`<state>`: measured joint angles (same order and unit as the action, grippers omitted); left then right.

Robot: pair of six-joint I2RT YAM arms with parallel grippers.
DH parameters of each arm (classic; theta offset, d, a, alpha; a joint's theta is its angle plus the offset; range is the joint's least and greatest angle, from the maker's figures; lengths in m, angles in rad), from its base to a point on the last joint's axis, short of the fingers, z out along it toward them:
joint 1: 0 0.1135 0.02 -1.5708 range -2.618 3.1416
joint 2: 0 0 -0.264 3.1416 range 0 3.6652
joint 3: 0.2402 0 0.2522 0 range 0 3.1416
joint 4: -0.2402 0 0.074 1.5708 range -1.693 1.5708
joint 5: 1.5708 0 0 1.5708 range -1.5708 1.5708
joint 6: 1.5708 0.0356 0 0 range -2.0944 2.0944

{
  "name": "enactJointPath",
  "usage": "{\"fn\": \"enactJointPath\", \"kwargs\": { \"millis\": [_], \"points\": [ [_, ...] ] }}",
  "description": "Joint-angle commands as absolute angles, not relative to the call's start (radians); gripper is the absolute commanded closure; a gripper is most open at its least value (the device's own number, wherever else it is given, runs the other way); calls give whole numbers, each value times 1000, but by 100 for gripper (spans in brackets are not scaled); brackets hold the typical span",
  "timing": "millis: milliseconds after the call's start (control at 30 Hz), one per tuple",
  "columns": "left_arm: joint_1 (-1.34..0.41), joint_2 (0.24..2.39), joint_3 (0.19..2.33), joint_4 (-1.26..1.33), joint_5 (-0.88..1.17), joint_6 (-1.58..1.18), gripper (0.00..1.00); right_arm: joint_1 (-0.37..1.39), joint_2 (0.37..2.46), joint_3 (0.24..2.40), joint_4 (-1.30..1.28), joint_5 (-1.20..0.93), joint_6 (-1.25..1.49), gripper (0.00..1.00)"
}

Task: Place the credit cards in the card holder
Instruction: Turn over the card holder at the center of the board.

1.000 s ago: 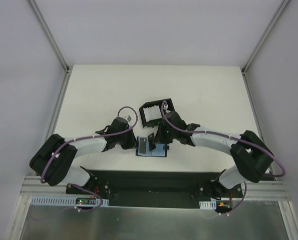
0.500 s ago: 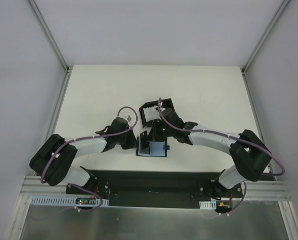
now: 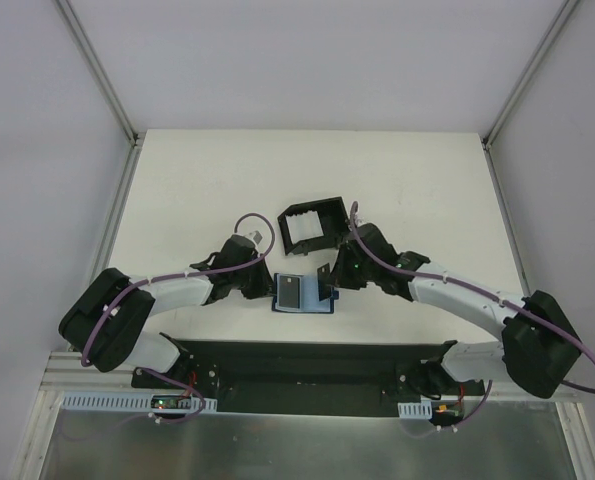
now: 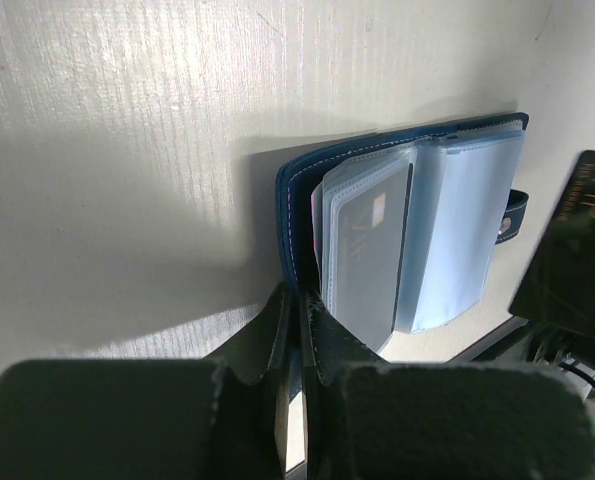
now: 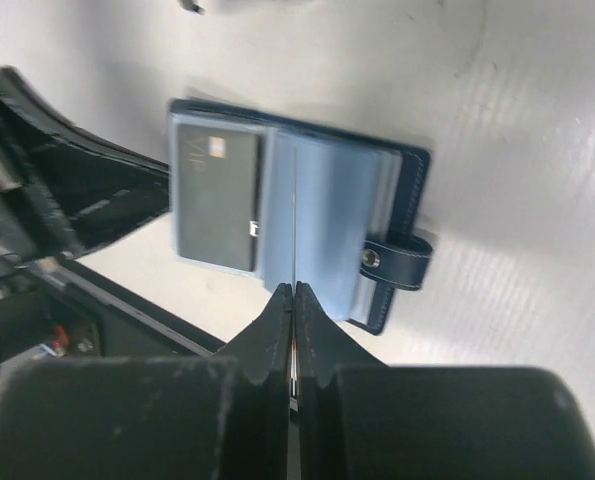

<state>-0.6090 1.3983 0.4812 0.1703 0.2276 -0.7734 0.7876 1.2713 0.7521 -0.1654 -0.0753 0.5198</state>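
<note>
White worktop (image 3: 197, 190), grey walls. Left claw (image 4: 295, 300) is pressed together on the navy left cover of the card holder (image 4: 457, 230), which lies open. Dark card (image 4: 362, 250) sits in the left sleeve. Right claw (image 5: 294, 293) appears to pinch a black VIP card (image 4: 577, 240) upright near the snap tab. Probably second insertion: line its edge up with a free sleeve mouth.

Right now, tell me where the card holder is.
In the top view, the card holder lies open on the table, centred by its near edge, just on the robot's side of the black tray.
</note>
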Motion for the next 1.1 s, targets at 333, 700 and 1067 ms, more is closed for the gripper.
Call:
{"fn": "enactJointPath", "kwargs": {
  "millis": [333, 700, 1067],
  "points": [
    [-614, 1430, 448, 78, 184, -747, 100, 784, 1335, 749, -206, -61, 497, 100],
    [-612, 1431, 449, 78, 184, -746, 100, 770, 1338, 755, -229, -72, 476, 100],
    [-612, 1434, 453, 77, 187, -745, 100, 767, 1399, 750, -210, -69, 489, 100]
  ]
}}
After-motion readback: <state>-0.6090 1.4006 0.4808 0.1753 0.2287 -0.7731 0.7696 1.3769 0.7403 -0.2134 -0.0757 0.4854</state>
